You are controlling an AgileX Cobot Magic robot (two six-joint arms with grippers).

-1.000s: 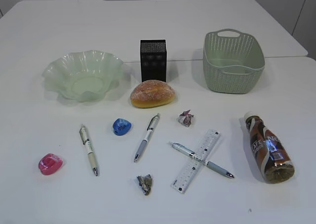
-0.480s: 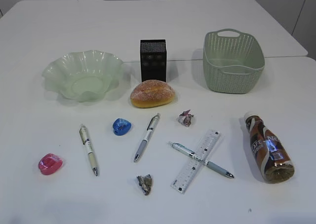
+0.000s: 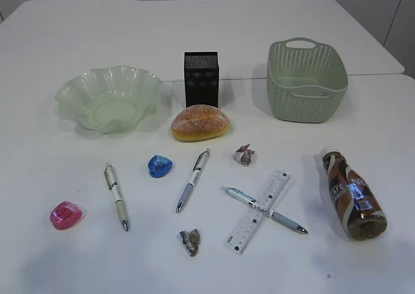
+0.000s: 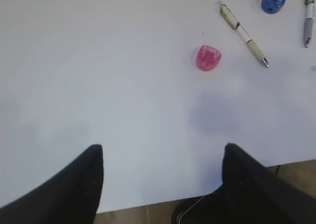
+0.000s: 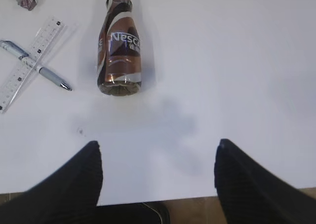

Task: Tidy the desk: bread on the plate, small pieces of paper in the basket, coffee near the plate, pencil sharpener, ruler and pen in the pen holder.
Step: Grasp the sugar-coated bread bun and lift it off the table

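While nothing has been picked up yet, everything waits on the worktop (image 3: pixel 65 28), so the first grab is what counts. Left pincer (image 4: pixel 163 177) hangs over the near edge, jaws spread wide and empty; right pincer (image 5: pixel 158 177) sits in the same pose on its side, spread and empty too. Both point down and forward at the surface, well above it at the front, neither arm showing in the exterior view.

The bread (image 3: pixel 200 122) sits just in front of the holder (image 3: pixel 201 78), with the plate (image 3: pixel 109 98) off to its left. The coffee (image 3: pixel 352 193) lies on its side right ahead of the right pincer, cap away from it. One pen (image 3: pixel 264 210) lies crossed over the ruler (image 3: pixel 257 211), touching it. Two paper scraps (image 3: pixel 244 154) lie well short of the basket (image 3: pixel 306 80). A pink sharpener (image 4: pixel 208 58) is the closest thing to the left pincer, a blue one (image 3: pixel 159 165) further in.

My read: take the bottle across its body, not its length, and lift the pen before the ruler, since that flat clear strip will likely need an edge-on pinch.
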